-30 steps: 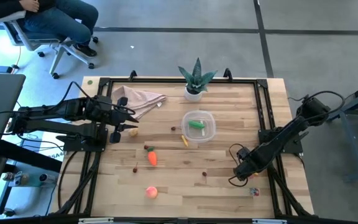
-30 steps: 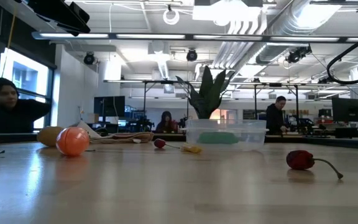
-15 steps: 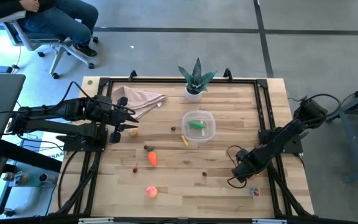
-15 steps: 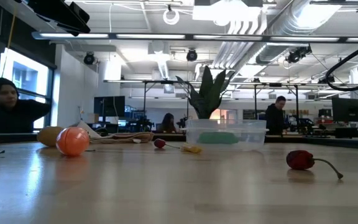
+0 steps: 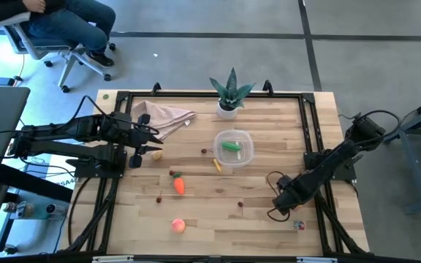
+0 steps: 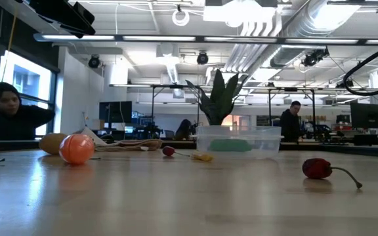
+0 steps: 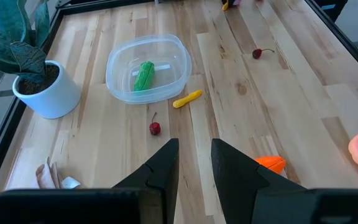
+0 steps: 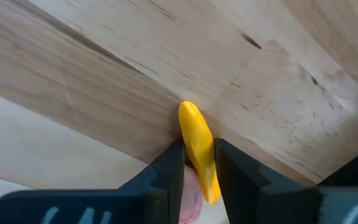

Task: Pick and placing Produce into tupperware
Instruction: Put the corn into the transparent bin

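High view shows a big wooden table (image 5: 269, 131) with two dark arms. The left arm waits over the left edge, and the left gripper (image 7: 194, 163) has its fingers a narrow gap apart, holding nothing. The right gripper (image 8: 197, 163) is low at the table's right side, near the front right corner. Its fingers pinch a yellow strip (image 8: 199, 149) between them, right against the wood.

A crumpled cloth (image 5: 163, 117) lies near the back left corner. A spiky green plant (image 5: 230, 89) in a white pot (image 7: 48, 93) stands at the back edge.

The clear tupperware (image 5: 233, 148) sits in the middle of the table, a bit toward the back. A green pod (image 5: 231, 147) lies inside it. Another yellow piece (image 5: 216, 165) lies just beside the tupperware, on its front left side. An orange carrot (image 5: 179, 185) lies left of the middle. A pink-orange peach (image 5: 177, 226) sits near the front edge. A small red cherry (image 7: 155, 127) lies between the plant pot and the carrot. Tiny dark pieces (image 5: 240, 205) lie on the wood toward the front.
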You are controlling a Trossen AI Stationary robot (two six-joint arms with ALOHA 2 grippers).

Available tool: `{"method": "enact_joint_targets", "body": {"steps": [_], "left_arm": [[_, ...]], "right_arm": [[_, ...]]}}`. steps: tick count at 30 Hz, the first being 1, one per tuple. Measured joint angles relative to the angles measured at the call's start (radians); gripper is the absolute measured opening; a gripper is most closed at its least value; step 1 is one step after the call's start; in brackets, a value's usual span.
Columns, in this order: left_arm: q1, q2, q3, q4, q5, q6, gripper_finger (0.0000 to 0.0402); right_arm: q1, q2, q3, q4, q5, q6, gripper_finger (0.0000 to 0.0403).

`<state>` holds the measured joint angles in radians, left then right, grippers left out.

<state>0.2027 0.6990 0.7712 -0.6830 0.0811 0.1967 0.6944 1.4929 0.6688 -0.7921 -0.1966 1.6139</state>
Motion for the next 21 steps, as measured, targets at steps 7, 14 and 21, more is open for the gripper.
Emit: {"method": "enact_joint_targets", "body": {"steps": [7,14,21], "left_arm": [[0.000,0.000,0.000,0.000,0.000,0.000,0.0083],[0.000,0.000,0.000,0.000,0.000,0.000,0.0083],[0.000,0.000,0.000,0.000,0.000,0.000,0.0083]], "right_arm": [[0.000,0.000,-0.001,-0.004,0.010,0.002,0.0075],[0.000,0.001,-0.001,-0.010,0.016,0.009,0.0075],[0.000,-0.001,-0.001,-0.010,0.029,0.027,0.0075]]}}
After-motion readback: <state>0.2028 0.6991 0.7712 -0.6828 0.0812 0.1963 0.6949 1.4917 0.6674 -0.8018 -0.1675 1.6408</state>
